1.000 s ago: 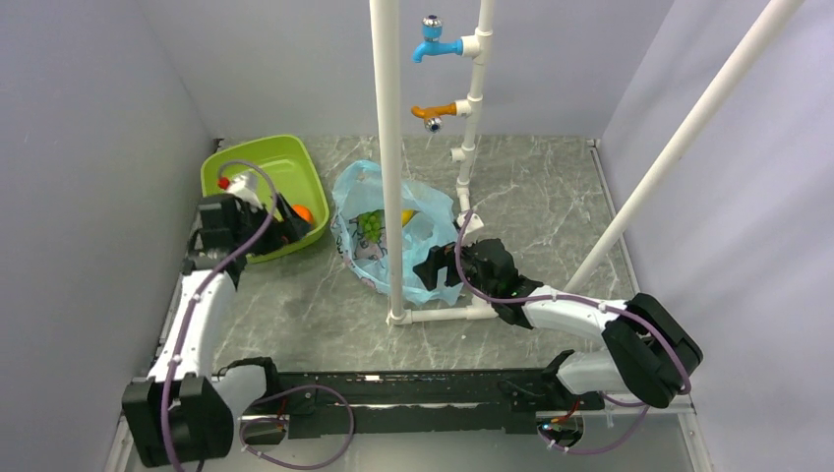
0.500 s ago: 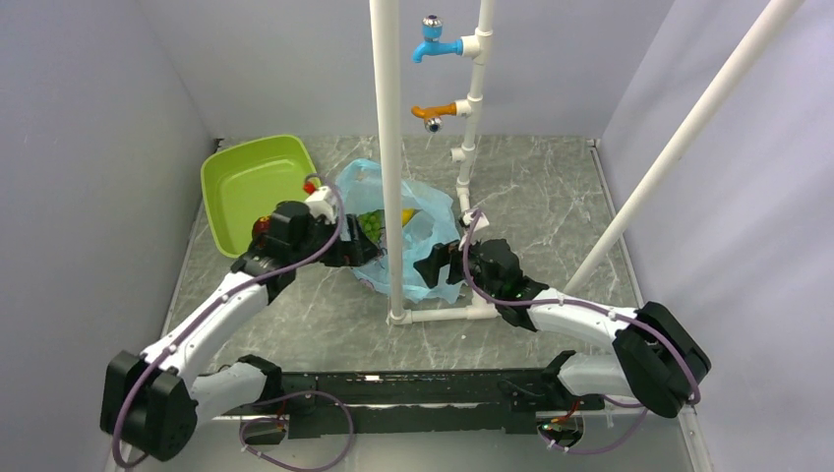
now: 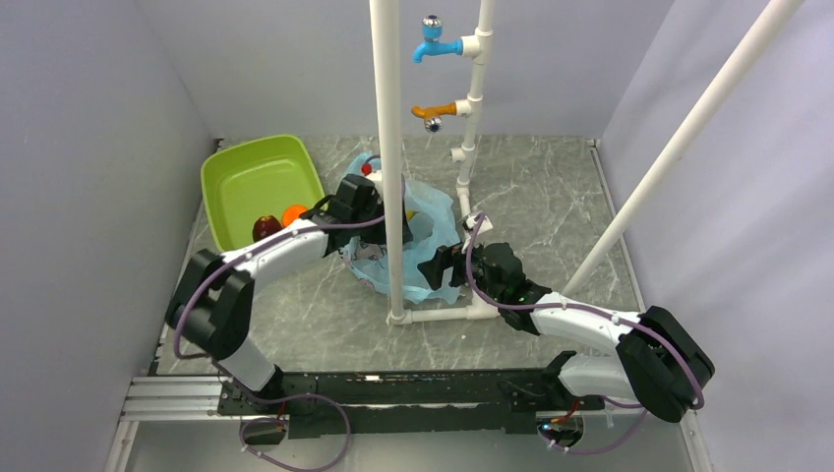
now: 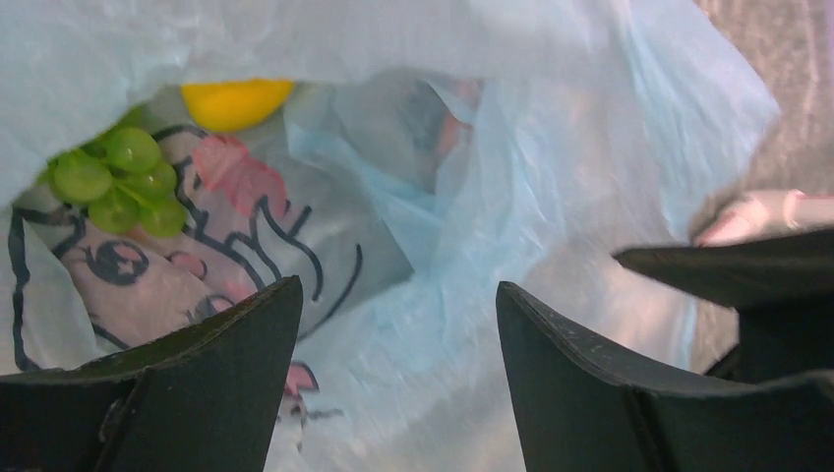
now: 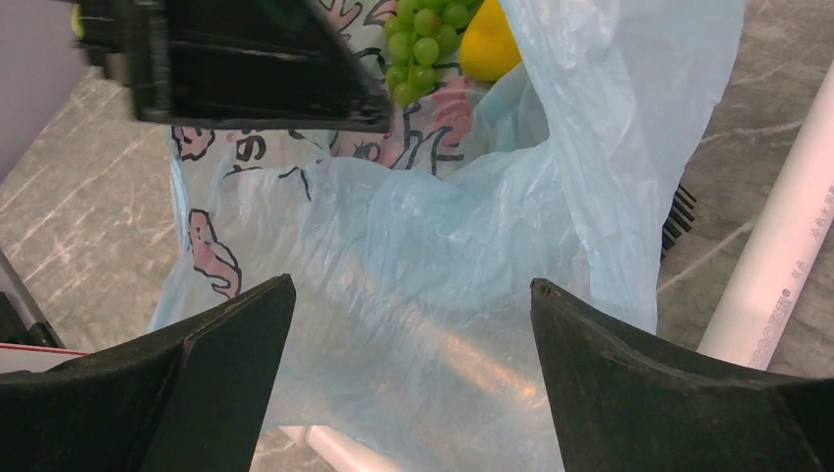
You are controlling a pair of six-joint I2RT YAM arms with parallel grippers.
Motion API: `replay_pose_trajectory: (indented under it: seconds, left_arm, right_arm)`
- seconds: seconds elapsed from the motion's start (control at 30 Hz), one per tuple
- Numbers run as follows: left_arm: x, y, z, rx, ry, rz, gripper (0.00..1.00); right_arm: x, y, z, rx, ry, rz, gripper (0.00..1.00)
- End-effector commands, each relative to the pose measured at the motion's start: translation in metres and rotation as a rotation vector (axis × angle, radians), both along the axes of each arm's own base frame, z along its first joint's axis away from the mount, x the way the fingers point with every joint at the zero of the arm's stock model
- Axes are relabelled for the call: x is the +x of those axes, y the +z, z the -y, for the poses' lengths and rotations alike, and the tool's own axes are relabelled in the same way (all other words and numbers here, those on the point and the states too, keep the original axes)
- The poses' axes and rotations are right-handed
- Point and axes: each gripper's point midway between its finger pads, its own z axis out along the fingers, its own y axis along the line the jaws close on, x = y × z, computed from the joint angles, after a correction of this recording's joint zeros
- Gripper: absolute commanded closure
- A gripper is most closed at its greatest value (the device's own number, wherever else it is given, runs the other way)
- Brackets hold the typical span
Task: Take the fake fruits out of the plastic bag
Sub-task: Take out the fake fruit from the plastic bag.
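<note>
The light-blue plastic bag [image 3: 425, 258] lies by the white pole. In the left wrist view the green grape bunch [image 4: 113, 177] and the yellow fruit [image 4: 236, 101] lie inside the bag [image 4: 551, 177]. Both also show in the right wrist view, the grapes [image 5: 423, 39] beside the yellow fruit [image 5: 489, 44]. The orange fruit [image 3: 294, 213] and the dark red fruit [image 3: 266, 227] lie in the lime-green tray [image 3: 246, 172]. My left gripper [image 4: 398, 305] is open and empty at the bag's mouth [image 3: 386, 228]. My right gripper [image 5: 413, 295] is open and empty over the bag's near side [image 3: 440, 265].
A white vertical pole [image 3: 388, 147] rises in front of the bag, with a floor pipe [image 3: 443, 315] at its foot. A second pipe stand with blue and orange taps [image 3: 470, 98] is behind the bag. A slanted white pipe [image 3: 679, 147] crosses on the right. Walls close in on both sides.
My left arm has swung right from the green tray to the bag's mouth, leaving the orange and dark red fruits in the tray. The right gripper has barely moved.
</note>
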Motion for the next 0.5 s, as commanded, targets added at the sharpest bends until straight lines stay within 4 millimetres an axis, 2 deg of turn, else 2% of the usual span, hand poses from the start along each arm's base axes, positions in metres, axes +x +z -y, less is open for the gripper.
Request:
replay_pose_trajectory:
  seconds: [0.0, 0.13, 0.3, 0.47]
  left_arm:
    - [0.030, -0.003, 0.004, 0.079, 0.020, 0.052, 0.22]
    - [0.048, -0.018, 0.004, 0.131, 0.038, 0.065, 0.19]
    - [0.069, -0.033, 0.000, 0.199, 0.084, 0.084, 0.09]
    - [0.083, -0.038, 0.004, 0.212, 0.081, 0.104, 0.05]
  right_arm:
    - [0.006, 0.017, 0.000, 0.036, -0.019, 0.057, 0.08]
    - [0.007, 0.016, 0.000, 0.031, -0.018, 0.058, 0.08]
    - [0.008, 0.016, 0.000, 0.028, -0.017, 0.059, 0.08]
    - [0.007, 0.015, 0.000, 0.026, -0.018, 0.060, 0.08]
